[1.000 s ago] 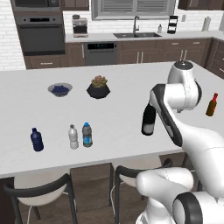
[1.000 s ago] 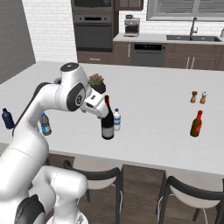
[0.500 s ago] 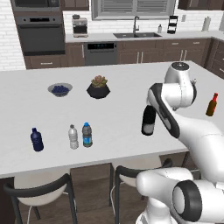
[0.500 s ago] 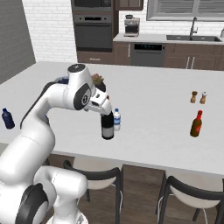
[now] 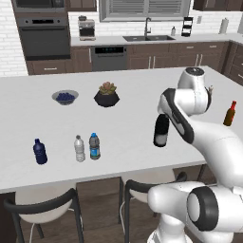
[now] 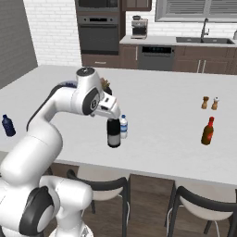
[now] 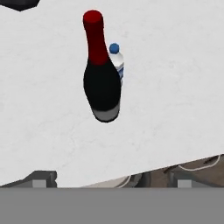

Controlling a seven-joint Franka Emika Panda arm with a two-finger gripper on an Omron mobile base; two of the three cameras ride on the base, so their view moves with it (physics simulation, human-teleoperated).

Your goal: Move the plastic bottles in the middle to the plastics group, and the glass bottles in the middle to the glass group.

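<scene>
A dark, near-black glass bottle point(image 5: 161, 132) with a red neck and cap is seen standing upright on the white surface point(image 5: 123, 118), near its front edge, directly below the claw point(image 6: 111, 114). The claw is held released, its jaws spread wide above the bottle's top, with nothing gripped between them. From the hand view, the bottle point(image 7: 101, 74) is shown from above, with a small blue-capped water bottle point(image 7: 117, 61) just behind it. In the right base view that pale water bottle point(image 6: 123, 127) is seen standing just beside the dark one point(image 6: 113, 133).

Further along the surface, a blue-capped water bottle point(image 5: 94, 146) is placed just beside a clear grey-capped bottle point(image 5: 79, 148), with a squat navy-blue bottle point(image 5: 40, 152) near them. A slim red-brown bottle point(image 5: 230, 114) is set well apart at the other end, near two small shakers point(image 6: 209, 102). A blue bowl point(image 5: 65, 98) and a potted plant point(image 5: 107, 95) are seen toward the back.
</scene>
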